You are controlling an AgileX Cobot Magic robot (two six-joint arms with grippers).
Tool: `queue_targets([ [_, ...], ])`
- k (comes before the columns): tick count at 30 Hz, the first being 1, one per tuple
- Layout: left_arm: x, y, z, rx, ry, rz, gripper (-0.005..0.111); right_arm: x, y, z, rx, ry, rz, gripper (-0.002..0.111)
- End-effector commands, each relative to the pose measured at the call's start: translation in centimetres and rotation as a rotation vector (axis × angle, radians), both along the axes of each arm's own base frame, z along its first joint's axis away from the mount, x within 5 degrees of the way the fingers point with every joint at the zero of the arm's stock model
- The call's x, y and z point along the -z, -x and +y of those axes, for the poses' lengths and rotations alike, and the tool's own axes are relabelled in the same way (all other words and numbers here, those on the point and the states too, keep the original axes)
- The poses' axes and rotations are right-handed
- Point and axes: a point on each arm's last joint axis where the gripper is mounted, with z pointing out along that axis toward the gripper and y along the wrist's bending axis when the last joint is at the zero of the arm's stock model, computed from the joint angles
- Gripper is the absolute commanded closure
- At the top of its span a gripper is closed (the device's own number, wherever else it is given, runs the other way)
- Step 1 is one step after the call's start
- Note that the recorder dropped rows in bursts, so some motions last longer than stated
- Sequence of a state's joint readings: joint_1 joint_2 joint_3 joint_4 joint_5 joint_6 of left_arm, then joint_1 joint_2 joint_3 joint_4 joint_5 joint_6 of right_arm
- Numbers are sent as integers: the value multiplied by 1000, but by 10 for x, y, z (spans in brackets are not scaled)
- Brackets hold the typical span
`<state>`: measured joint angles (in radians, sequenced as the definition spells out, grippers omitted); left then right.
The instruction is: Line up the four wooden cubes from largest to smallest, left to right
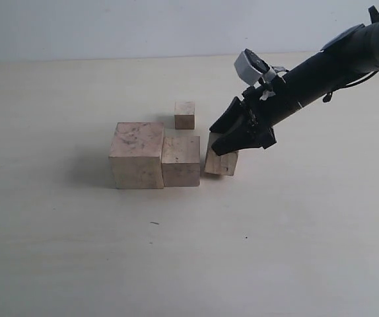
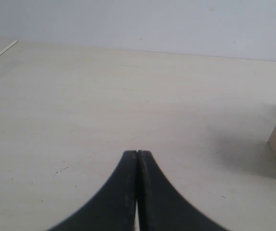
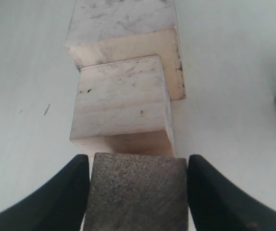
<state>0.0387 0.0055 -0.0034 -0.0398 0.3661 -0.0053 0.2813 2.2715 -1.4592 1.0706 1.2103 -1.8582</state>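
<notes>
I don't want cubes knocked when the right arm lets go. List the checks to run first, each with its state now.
1. Right gripper grips third cube: ok.
2. Third cube flat on table: cannot tell, it looks tilted.
3. Largest cube, second cube, third cube in order left to right: ok.
4. Smallest cube at row's right end: not ok, it stands behind the row.
5. Left gripper clear of cubes: ok, shut over bare table.

Pale wooden tabletop [image 1: 275, 264], plain white wall [image 1: 110, 26] behind, tiny dark fleck [image 1: 154, 223]
</notes>
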Motion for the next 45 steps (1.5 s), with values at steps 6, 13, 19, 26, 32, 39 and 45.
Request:
queue_targets([
  [6, 0, 0, 0, 0, 3, -15, 107, 0, 1, -1, -3, -5, 11, 58],
  [13, 0, 0, 0, 0, 3, -15, 107, -1, 0, 0, 17, -17, 18, 58],
  [19, 0, 0, 0, 0, 3, -15, 107, 1, 2, -2, 12, 20, 44, 58],
  [26, 0, 0, 0, 0, 3, -15, 107, -1, 1, 0, 21, -12, 32, 58],
  [32, 0, 0, 0, 0, 3, -15, 107, 1, -2, -1, 59, 16, 35, 58],
  [39, 0, 0, 0, 0, 3, -15, 107, -1, 1, -1, 47, 12, 76, 58],
  [45, 0, 0, 0, 0, 3, -15, 107, 0, 1, -1, 40, 18, 72, 58],
])
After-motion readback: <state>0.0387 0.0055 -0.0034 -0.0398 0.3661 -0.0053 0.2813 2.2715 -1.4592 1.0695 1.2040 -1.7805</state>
